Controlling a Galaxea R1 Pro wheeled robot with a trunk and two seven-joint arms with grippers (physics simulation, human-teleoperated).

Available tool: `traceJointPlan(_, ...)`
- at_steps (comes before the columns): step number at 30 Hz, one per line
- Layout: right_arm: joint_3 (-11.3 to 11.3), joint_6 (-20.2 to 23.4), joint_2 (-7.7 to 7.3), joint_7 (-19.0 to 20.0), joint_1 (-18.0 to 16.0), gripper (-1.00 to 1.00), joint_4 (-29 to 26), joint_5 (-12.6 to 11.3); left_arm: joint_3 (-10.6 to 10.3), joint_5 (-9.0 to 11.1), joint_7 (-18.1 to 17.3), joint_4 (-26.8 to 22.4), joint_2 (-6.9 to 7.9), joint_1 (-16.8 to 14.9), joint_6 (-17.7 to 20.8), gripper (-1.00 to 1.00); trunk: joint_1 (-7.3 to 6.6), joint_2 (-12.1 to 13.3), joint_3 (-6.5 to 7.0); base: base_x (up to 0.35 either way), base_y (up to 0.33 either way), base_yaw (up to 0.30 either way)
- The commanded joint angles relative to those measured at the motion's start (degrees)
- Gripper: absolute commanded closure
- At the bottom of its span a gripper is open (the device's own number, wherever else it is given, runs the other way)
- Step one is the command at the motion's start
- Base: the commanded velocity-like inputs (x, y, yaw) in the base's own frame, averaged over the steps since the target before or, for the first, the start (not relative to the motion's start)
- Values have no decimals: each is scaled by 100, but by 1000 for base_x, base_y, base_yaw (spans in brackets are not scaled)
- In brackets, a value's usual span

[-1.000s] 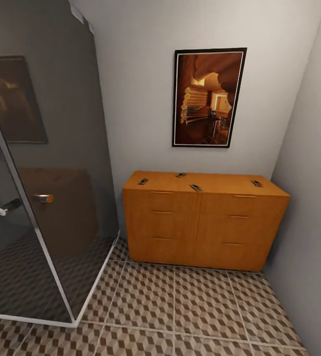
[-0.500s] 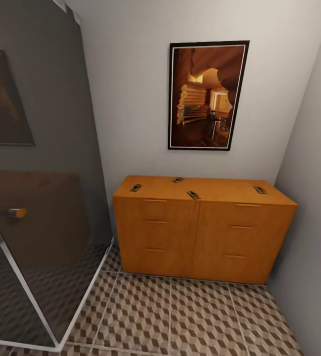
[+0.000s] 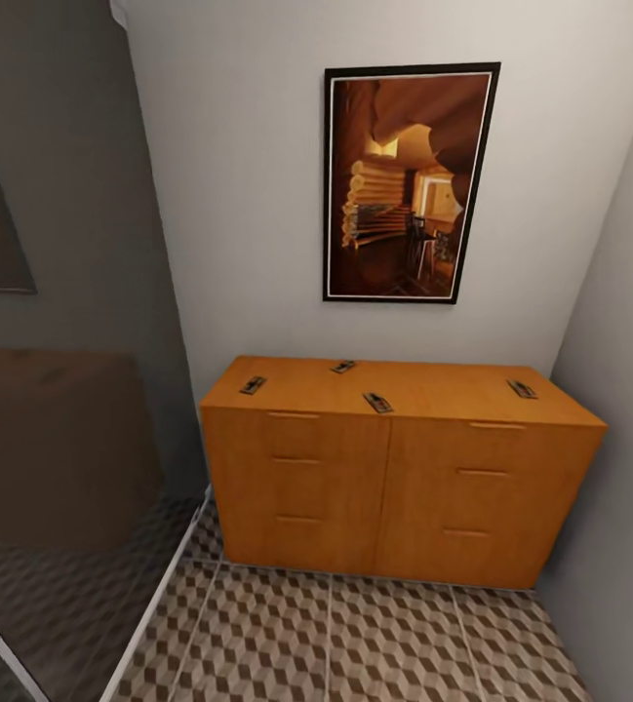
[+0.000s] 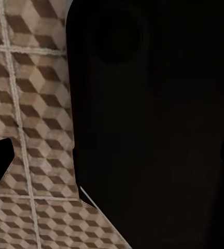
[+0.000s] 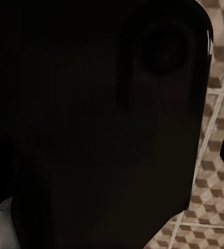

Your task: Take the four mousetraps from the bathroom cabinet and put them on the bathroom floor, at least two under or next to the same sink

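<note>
Head view, cabinet: the cabinet is standing against the back wall in the corner, its drawer fronts facing the camera and its base sitting on the bathroom floor.
Head view, mousetraps: four are lying well apart on the cabinet's flat top: the left mousetrap near the left end, the back mousetrap towards the wall, the middle mousetrap close to the front edge, the right mousetrap near the right end. They are showing as small dark strips; their metal parts and any red spot are too small to make out.
Head view, surroundings: a framed picture is hanging above the cabinet; the dark glass shower enclosure is running off the frame's left edge, its glass mirroring the cabinet dimly.
Head view, change: the whole view is shifting as the camera moves closer, so the cabinet is appearing larger and lower than a second ago, and only the tip of the shower's handle is still showing at the left edge.
Left wrist view: a dark, unlit robot part is blocking most of the frame, with cube-patterned tiles beside it; I cannot tell whether the left fingers are apart or together.
Right wrist view: a dark mass is covering nearly everything, tiles peeking along one side; the right fingers' state cannot be told either.
</note>
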Motion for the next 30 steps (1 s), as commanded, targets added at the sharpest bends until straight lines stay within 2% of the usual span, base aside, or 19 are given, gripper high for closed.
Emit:
traceJointPlan(1, -1, -2, 0, 2, -1, -100, -4, -1, -2, -4, -2, -1, 1, -3, 9, -100, 3, -2, -5, 310, -21, -94)
traceJointPlan(14, -1, -2, 0, 2, -1, -100, -3, -3, -2, -5, 3, -1, 1, -3, 9, -100, 3, -2, -5, 305, 14, -129)
traceJointPlan(30, -1, -2, 0, 2, -1, -100, -3, -1, -2, -4, 7, -1, 1, -3, 9, -100, 3, -2, -5, 236, 5, -30)
